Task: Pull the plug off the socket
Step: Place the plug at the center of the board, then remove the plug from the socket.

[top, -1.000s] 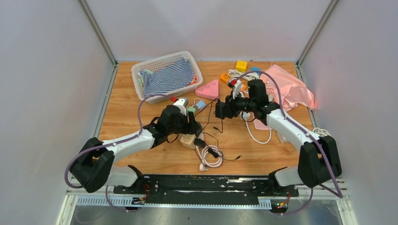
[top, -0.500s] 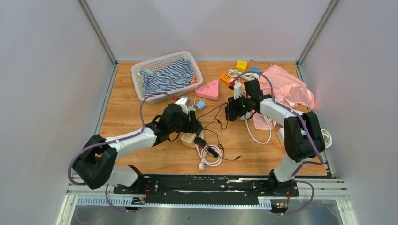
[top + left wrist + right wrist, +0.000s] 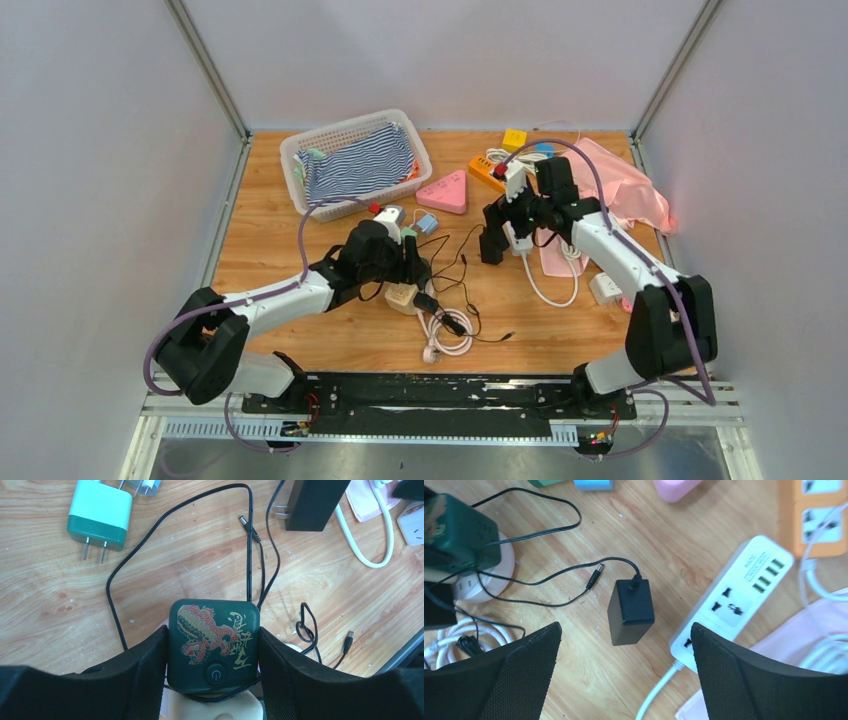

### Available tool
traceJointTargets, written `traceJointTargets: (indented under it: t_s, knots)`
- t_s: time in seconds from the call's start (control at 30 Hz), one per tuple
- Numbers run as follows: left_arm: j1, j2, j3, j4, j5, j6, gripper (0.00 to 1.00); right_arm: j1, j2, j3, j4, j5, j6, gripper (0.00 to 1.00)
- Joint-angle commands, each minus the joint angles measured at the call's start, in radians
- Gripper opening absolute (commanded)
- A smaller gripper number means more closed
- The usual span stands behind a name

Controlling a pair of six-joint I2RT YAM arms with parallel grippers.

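My left gripper [image 3: 212, 647] is shut on a dark green block [image 3: 214, 639] with a dragon print and a power button. That block is beside a cream socket cube [image 3: 215, 709], also seen in the top view [image 3: 401, 298]. A black plug adapter [image 3: 630, 611] rests on the wood, free of any socket, its thin black lead trailing left. My right gripper [image 3: 624, 647] hangs open just above it, fingers wide and holding nothing. In the top view this plug [image 3: 491, 243] lies next to the white power strip [image 3: 518, 236].
A white basket [image 3: 300, 146] holding striped cloth stands at the back left. A pink triangle [image 3: 445, 192], orange power strip [image 3: 485, 170], yellow cube [image 3: 515, 138] and pink cloth [image 3: 620, 185] lie behind. A teal charger [image 3: 100, 512] and coiled white cable [image 3: 450, 338] lie near the left gripper.
My right gripper has opened wide and let go of the black plug, which now rests on the table by the white strip. The left arm has not moved.
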Motion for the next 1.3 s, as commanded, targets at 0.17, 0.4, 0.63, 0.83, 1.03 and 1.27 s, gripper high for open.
traceJointTargets:
  t_s: [0.17,0.4,0.63,0.83,1.03,1.27]
  knots:
    - [0.007,-0.045,0.045,-0.008,0.034,-0.001,0.36,-0.009,-0.216,-0.098,-0.131,-0.539,-0.356,0.97]
    - [0.01,-0.078,0.061,-0.013,0.039,-0.004,0.54,0.056,-0.292,-0.163,-0.225,-0.746,-0.582,0.99]
    - [0.017,-0.106,0.079,-0.055,0.014,0.022,0.67,0.11,-0.305,-0.196,-0.225,-0.701,-0.632,1.0]
    - [0.021,-0.107,0.086,-0.083,0.007,0.039,0.73,0.198,-0.284,-0.204,-0.203,-0.599,-0.635,1.0]
    - [0.022,-0.183,0.056,-0.107,-0.003,0.066,0.73,0.26,-0.265,-0.217,-0.166,-0.509,-0.609,1.0]
    - [0.022,-0.391,-0.073,-0.106,0.04,0.106,0.75,0.342,-0.232,-0.231,-0.083,-0.357,-0.528,0.98]
